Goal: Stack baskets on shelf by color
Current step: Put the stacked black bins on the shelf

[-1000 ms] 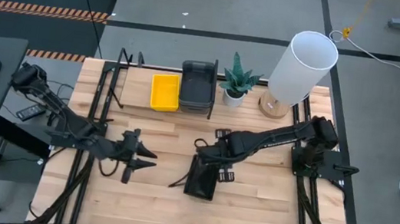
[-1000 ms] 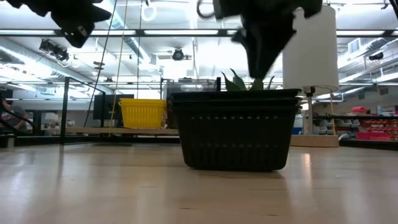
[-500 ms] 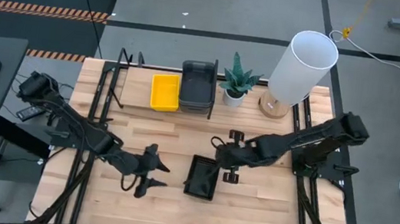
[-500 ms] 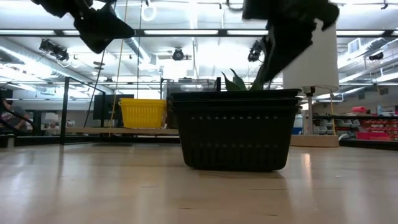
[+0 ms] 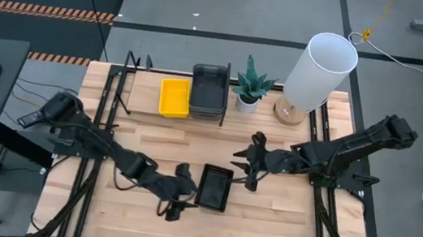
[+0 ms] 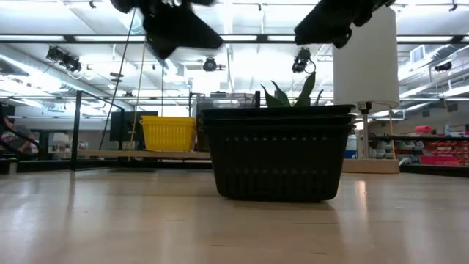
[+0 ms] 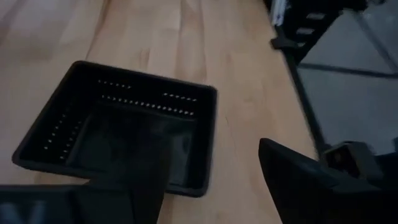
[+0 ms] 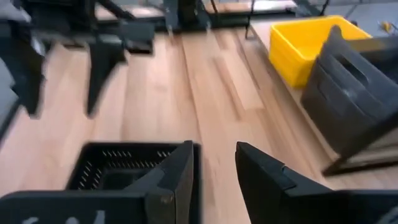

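Note:
A black basket [image 5: 215, 187] with a perforated rim rests by its base on the tabletop [image 5: 280, 218]; the low view shows it [image 6: 275, 154] front and centre. My left gripper [image 5: 185, 193] is open just to the table's left of it, fingers pointing at it [image 7: 124, 130]. My right gripper [image 5: 245, 162] is open, raised, beyond the basket's far-right corner. A yellow basket and dark grey baskets [image 5: 209, 92] stand on the shelf [image 5: 140, 97]. Other black baskets are not in view.
A potted plant [image 5: 249, 82] and a tall white lamp [image 5: 316, 71] stand at the far edge, right of the shelf's baskets. Black metal uprights [image 5: 128, 83] frame the shelf. Bare wood lies on the table's near side, left and right of the basket.
My right gripper has risen. My left gripper has travelled toward the right and near edge, up to the basket's left side. The basket has stayed in place.

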Tool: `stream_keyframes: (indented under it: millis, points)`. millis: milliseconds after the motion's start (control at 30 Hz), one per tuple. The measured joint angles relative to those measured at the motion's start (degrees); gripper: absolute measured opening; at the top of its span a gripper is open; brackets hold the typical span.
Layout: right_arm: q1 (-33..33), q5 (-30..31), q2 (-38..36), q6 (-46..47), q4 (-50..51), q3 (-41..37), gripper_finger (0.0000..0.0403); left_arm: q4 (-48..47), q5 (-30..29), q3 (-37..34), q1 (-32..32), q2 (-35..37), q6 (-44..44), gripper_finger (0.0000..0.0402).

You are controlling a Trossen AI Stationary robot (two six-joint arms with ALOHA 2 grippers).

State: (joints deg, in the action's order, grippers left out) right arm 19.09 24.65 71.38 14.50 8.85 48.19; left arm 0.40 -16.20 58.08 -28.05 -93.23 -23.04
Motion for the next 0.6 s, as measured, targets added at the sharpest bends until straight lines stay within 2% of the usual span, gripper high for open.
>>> stream_keyframes:
  millis: [200, 400, 600]
  points:
    - [1.42, -0.03, -2.89, 1.86, -2.68, -5.65, 0.0126, -1.82, 1.5, 8.45, 1.32, -8.03, 4.79, 0.026]
    - [3.99, 0.32, -5.17, 4.87, -1.07, -5.99, 0.0126, -5.47, 3.9, 13.22, 2.38, -14.29, 7.72, 0.0255]
    - [7.53, 5.94, -7.11, 4.88, 1.16, -6.2, 0.0126, -8.04, 7.5, 17.93, 4.47, -19.71, 8.93, 0.0242]
